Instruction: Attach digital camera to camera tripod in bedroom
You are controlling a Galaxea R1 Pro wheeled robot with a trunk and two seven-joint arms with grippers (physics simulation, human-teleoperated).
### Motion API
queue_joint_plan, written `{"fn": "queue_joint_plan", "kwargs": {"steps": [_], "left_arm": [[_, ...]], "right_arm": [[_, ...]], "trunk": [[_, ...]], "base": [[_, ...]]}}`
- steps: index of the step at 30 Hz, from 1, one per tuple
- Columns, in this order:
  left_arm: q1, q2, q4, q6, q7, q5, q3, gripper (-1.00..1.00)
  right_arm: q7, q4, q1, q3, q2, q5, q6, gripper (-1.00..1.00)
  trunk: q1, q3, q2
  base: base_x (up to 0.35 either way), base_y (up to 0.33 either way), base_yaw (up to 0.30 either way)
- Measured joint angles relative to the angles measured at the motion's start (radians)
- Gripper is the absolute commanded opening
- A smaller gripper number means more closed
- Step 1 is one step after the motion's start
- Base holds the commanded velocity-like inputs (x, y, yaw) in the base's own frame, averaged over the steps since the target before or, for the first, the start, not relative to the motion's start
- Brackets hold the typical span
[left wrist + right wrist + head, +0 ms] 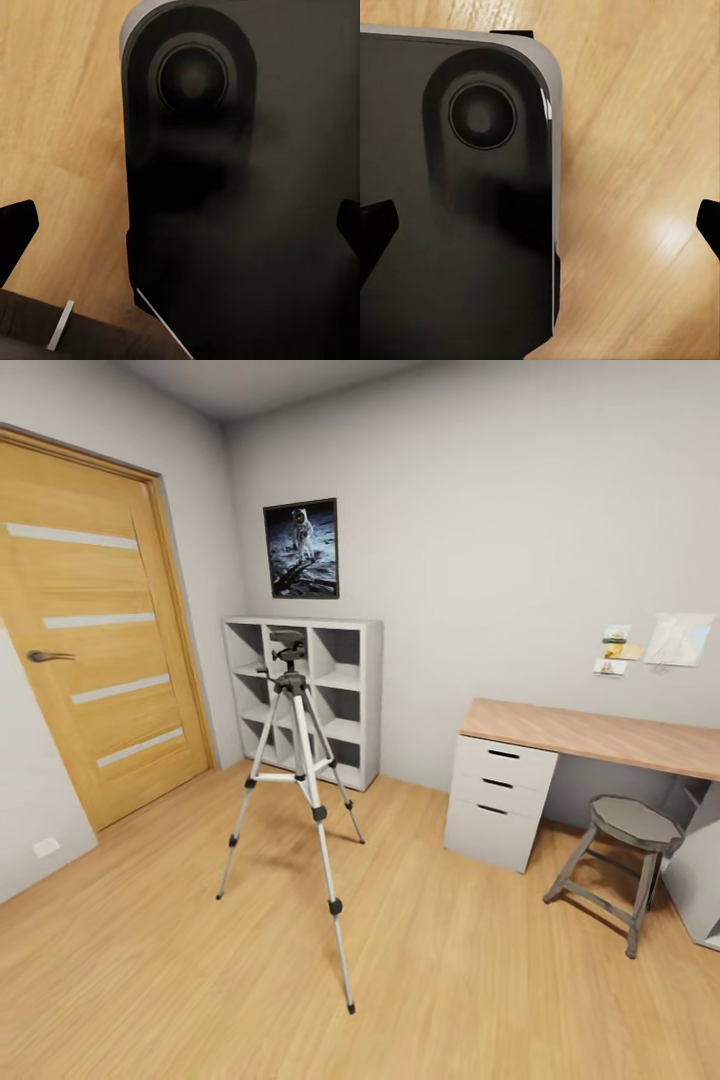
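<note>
Camera tripod (297, 780): stands upright on the wood plank floor (180, 960) of the bedroom, left of centre in the head view, well apart from the walls.
Long axis: vertical; three silver-grey legs splay outward from a hub just under the head, one toward the viewer, one to the left, one back toward the shelving.
Head: black pan head (289, 650) at the top, its mounting plate bare; a short handle sticks out to the left at about the height of the shelf's upper row. Which way the head faces cannot be told exactly.
Behind the tripod: white cube shelving (345, 695) against the far wall, partly hidden by the tripod's upper legs.
Above the shelving: framed astronaut picture (301, 548) on the grey wall.
Left side: oak door (90, 630) with pale horizontal stripes, closed, dark lever handle.
Right side: desk (600, 735) with a wood top and white drawers, grey stool (620, 860) just in front of it, paper notes (650, 643) pinned on the wall above.
Access: open floor lies between the viewer and the tripod; desk and stool stand well apart from it.
Left gripper (180, 225): dark fingertips at opposite edges of the left wrist view, spread wide, nothing between them; a dark robot body part and floor lie beyond.
Right gripper (540, 229): fingertips likewise set wide apart, holding nothing, over a dark robot panel and floor.
</note>
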Motion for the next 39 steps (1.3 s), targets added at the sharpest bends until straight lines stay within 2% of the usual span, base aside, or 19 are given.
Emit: {"fn": "queue_joint_plan", "kwargs": {"steps": [4,5,9,13,19,39], "left_arm": [[0.0,-0.008,0.0,-0.003,0.001,0.0,-0.002,1.0],[0.0,-0.016,0.0,-0.003,0.001,0.0,-0.002,1.0],[0.0,-0.019,-0.001,-0.004,0.001,-0.001,-0.002,1.0],[0.0,-0.019,-0.003,-0.004,0.001,-0.001,-0.002,1.0],[0.0,-0.018,-0.003,-0.005,0.002,-0.001,-0.001,1.0],[0.0,-0.018,-0.002,0.006,0.004,-0.001,0.001,1.0]], "right_arm": [[-0.001,0.0,0.0,-0.002,0.0,0.0,0.0,1.0],[-0.001,0.0,0.0,-0.016,0.0,-0.001,0.0,1.0],[0.0,0.0,0.0,-0.067,0.0,-0.001,0.0,1.0],[0.001,0.0,0.0,-0.088,0.0,-0.001,-0.002,1.0],[0.003,0.0,0.0,-0.091,0.0,-0.001,-0.002,1.0],[0.005,0.0,0.0,-0.087,0.0,0.001,-0.002,1.0]], "trunk": [[0.0,-0.002,0.0],[0.0,-0.002,0.0],[0.0,-0.004,0.0],[0.0,-0.005,0.0],[0.0,-0.005,0.0],[0.0,-0.005,0.0]], "base": [[0.0,0.002,0.259],[0.0,0.0,0.269],[0.0,0.0,0.213],[0.002,0.0,0.057],[0.079,0.121,0.008],[0.15,0.29,0.0]]}}
